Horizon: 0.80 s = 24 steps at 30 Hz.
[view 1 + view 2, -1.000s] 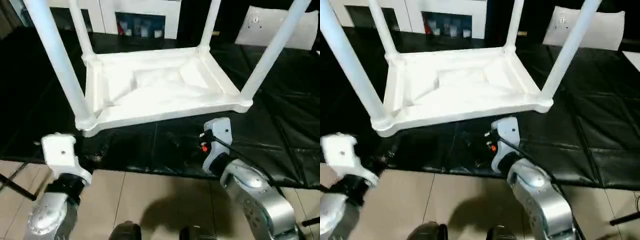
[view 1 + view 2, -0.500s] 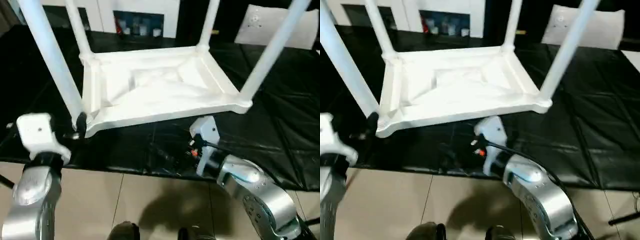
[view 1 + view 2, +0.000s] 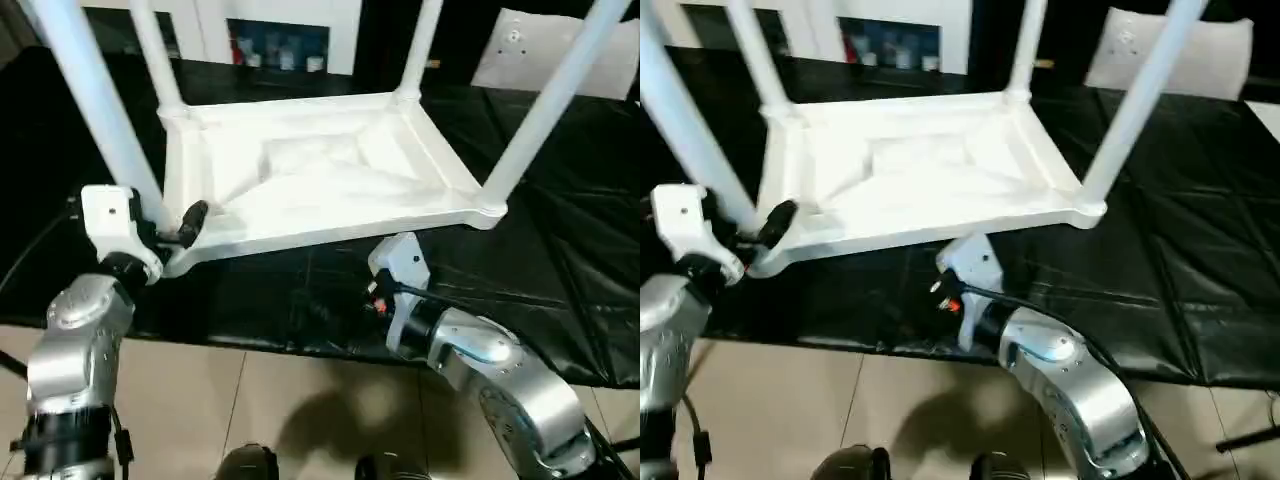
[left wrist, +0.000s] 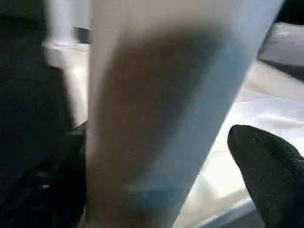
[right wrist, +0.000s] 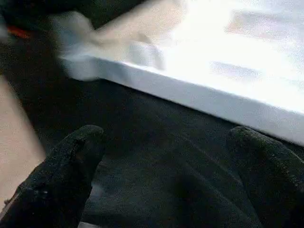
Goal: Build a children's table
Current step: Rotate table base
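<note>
The children's table (image 3: 310, 175) lies upside down on a black mat, its ribbed underside facing up and its white legs standing in the corner sockets. My left gripper (image 3: 165, 235) is at the base of the near-left leg (image 3: 100, 110). It is open, with one black finger (image 4: 266, 161) on either side of the leg (image 4: 156, 104), and a gap shows beside the finger. My right gripper (image 5: 166, 156) hangs open low over the mat, just in front of the top's near edge (image 5: 199, 95), with nothing between its fingers (image 5: 71, 175). The right forearm (image 3: 480, 360) reaches in from the front.
The black mat (image 3: 560, 250) covers the raised work surface under the table; pale floor tiles (image 3: 250, 400) lie lower down in front of it. A white cabinet with dark compartments (image 3: 280, 30) stands behind, and a white panel (image 3: 540, 50) lies at the back right.
My left gripper has risen from the mat's front edge and moved in around the base of the near-left leg. The right gripper has slid a little left, nearer the top's front edge.
</note>
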Motion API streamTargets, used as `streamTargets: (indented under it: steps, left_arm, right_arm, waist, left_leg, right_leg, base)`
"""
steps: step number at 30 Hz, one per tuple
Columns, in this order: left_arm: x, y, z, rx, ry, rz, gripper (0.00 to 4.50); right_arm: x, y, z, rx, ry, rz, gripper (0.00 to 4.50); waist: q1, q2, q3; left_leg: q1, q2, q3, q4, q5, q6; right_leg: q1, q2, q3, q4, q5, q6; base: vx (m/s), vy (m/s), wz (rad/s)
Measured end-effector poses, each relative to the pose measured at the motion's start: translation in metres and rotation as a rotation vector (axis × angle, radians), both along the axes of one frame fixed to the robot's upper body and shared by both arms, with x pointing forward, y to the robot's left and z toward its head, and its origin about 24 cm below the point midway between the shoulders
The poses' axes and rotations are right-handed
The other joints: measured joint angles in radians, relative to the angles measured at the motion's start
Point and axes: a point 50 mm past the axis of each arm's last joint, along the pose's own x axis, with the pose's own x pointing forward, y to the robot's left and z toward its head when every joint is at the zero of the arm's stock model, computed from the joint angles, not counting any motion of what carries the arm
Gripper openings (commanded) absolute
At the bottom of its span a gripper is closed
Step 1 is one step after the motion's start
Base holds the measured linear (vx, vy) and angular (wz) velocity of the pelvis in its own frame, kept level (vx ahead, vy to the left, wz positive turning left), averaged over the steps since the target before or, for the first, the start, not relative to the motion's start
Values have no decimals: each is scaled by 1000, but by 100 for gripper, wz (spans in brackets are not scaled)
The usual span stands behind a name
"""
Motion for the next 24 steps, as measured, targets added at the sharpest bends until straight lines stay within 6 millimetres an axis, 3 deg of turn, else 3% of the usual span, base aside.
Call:
streamTargets:
  steps: [7,11,16,19,24]
  left_arm:
    - [-19,-54,0,-71,-1,-472,449]
    - [-23,-72,0,-90,4,-558,449]
    - [-35,-87,1,-117,8,-649,449]
    - [-41,-92,1,-117,15,-671,449]
    - [-50,-116,2,-145,10,-759,449]
  right_arm:
    - [33,-37,-22,-195,-4,-265,450]
    - [45,-44,-36,-236,28,-318,450]
    - [56,-43,-41,-205,42,-332,450]
    - [59,-41,-44,-187,38,-316,450]
    - [64,-40,-46,-176,40,-319,450]
  waist:
    - [3,-1,-1]
    - [-8,-1,-1]
    - [-14,-2,-2]
    - [-27,-2,-2]
    - [-28,-2,-3]
  left_leg:
    - [0,6,18,0,0,0]
    - [1,12,22,-1,3,-1]
    - [1,26,39,-2,7,1]
    - [1,27,44,-2,8,3]
    - [3,28,47,-2,10,3]
  right_leg:
    - [-1,-3,3,0,1,-1]
    - [-3,0,2,2,1,-1]
    - [-7,3,2,4,1,-2]
    - [-8,3,4,4,3,-6]
    - [-10,2,4,4,8,-12]
  base:
    - [0,0,0]
    - [0,0,0]
    - [0,0,0]
    - [0,0,0]
    - [0,0,0]
